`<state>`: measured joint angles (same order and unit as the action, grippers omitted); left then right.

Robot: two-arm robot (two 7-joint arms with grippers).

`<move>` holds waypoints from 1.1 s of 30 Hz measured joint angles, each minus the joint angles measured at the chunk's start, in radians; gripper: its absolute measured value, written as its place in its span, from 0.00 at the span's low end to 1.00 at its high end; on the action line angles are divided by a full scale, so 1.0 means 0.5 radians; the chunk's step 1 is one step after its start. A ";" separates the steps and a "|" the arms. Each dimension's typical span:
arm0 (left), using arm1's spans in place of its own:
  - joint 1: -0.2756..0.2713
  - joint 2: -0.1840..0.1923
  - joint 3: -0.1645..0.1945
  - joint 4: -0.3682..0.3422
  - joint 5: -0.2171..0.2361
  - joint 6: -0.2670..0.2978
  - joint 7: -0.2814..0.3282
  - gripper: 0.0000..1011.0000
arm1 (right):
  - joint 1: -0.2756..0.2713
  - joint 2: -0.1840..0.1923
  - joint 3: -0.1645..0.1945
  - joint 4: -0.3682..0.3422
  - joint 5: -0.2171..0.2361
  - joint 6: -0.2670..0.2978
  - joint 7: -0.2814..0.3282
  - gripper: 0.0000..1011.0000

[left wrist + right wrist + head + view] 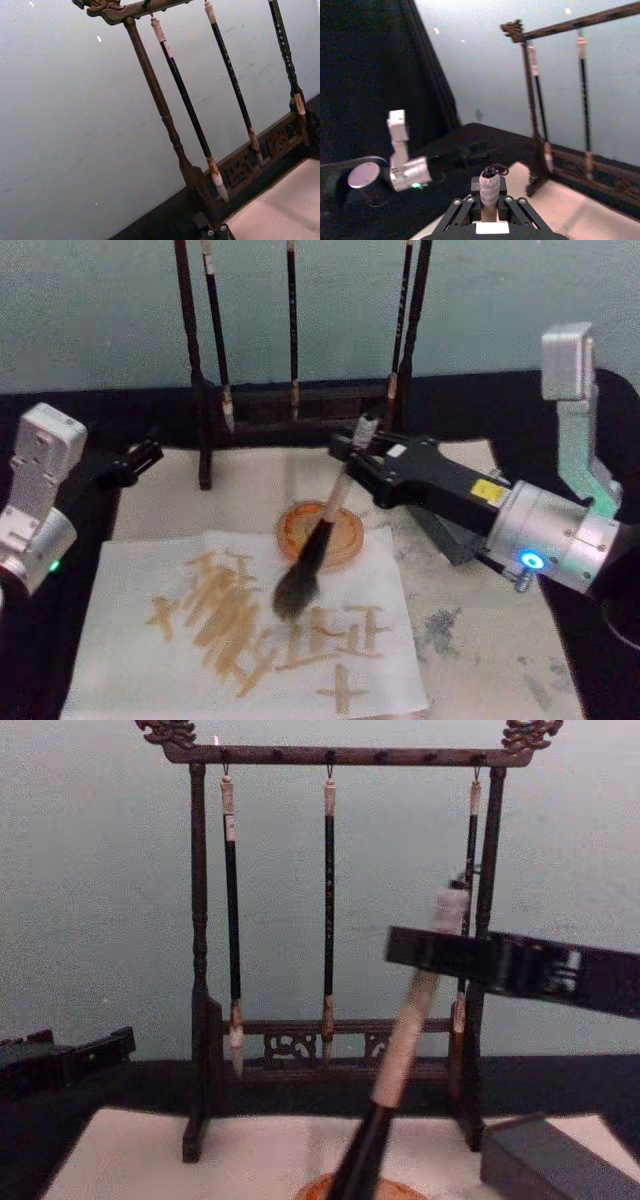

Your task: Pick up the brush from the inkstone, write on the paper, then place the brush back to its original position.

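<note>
My right gripper [347, 455] is shut on the upper handle of the brush [328, 512]. The brush is tilted, with its dark bushy head [293, 592] low over the paper [150, 660], beside tan strokes. I cannot tell whether the bristles touch the sheet. The round orange-brown inkstone [345, 535] lies just behind the head, at the paper's far edge. In the chest view the pale handle [405, 1040] slants down from the right gripper [425, 948]. In the right wrist view the handle's top [489, 188] stands between the fingers. My left gripper [138, 456] rests at the table's left, away from the paper.
A dark wooden brush rack [205, 430] with three thin hanging brushes [328, 910] stands at the back of the pale mat [480, 640]. A dark grey block [545, 1160] sits under my right arm. Grey stains mark the mat on the right.
</note>
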<state>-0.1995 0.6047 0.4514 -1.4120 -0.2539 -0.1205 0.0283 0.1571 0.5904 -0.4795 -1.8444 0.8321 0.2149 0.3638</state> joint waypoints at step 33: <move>0.000 0.000 0.000 0.000 0.000 0.000 0.000 0.99 | 0.124 -0.153 -0.231 0.263 0.030 -0.010 0.092 0.18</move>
<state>-0.1995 0.6047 0.4514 -1.4120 -0.2539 -0.1205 0.0283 0.2192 0.5138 -0.5948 -1.7127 0.8471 0.2099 0.4099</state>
